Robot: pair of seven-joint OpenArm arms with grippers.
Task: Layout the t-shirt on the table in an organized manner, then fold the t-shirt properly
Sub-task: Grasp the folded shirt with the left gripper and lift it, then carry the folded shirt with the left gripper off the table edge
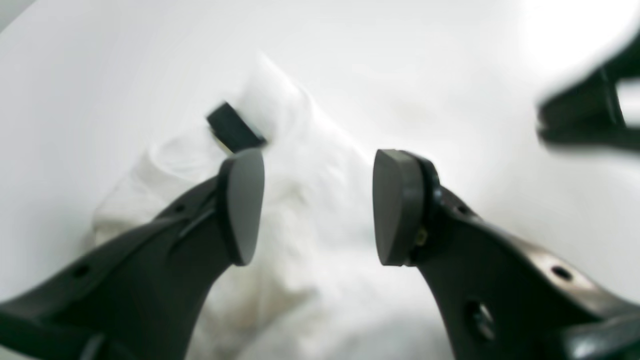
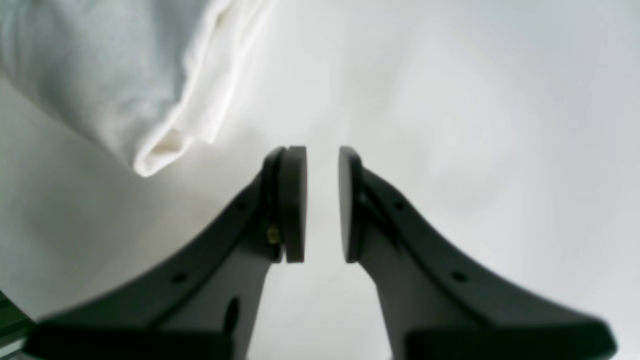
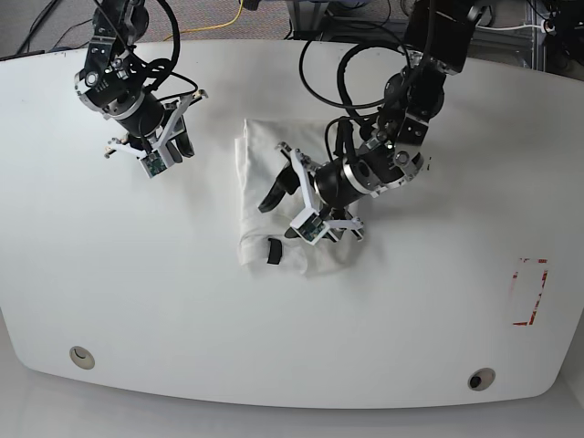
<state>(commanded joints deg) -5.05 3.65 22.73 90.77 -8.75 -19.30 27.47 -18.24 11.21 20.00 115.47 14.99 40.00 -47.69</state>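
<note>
The shirt [image 3: 274,196] lies near the middle of the table [image 3: 411,319], folded into a narrow white bundle whose long axis runs from the far edge toward the near edge in the base view, a touch wider at the near end. Its print is hidden; only plain white cloth shows, with a small black tag [image 3: 273,253] lying on the near left corner. The left gripper [image 3: 283,196] hangs over the bundle's right half, its arm coming in from the far right, and it is released: in the left wrist view its pads [image 1: 245,205] stand well apart with rumpled cloth [image 1: 310,210] between and below them, and nothing is pinched. The tag [image 1: 234,128] shows there just beyond the left pad. Whether the fingertips touch the fabric I cannot tell. The right gripper [image 3: 173,139] is off to the far left, well apart from the shirt, over bare table. Its pads [image 2: 294,200] are close together with a thin gap left between them, holding nothing; a folded corner of the shirt [image 2: 150,100] sits at the upper left of that view. A red-outlined mark [image 3: 529,292] lies near the table's right edge, and two round holes [image 3: 81,356] sit by the near edge.
</note>
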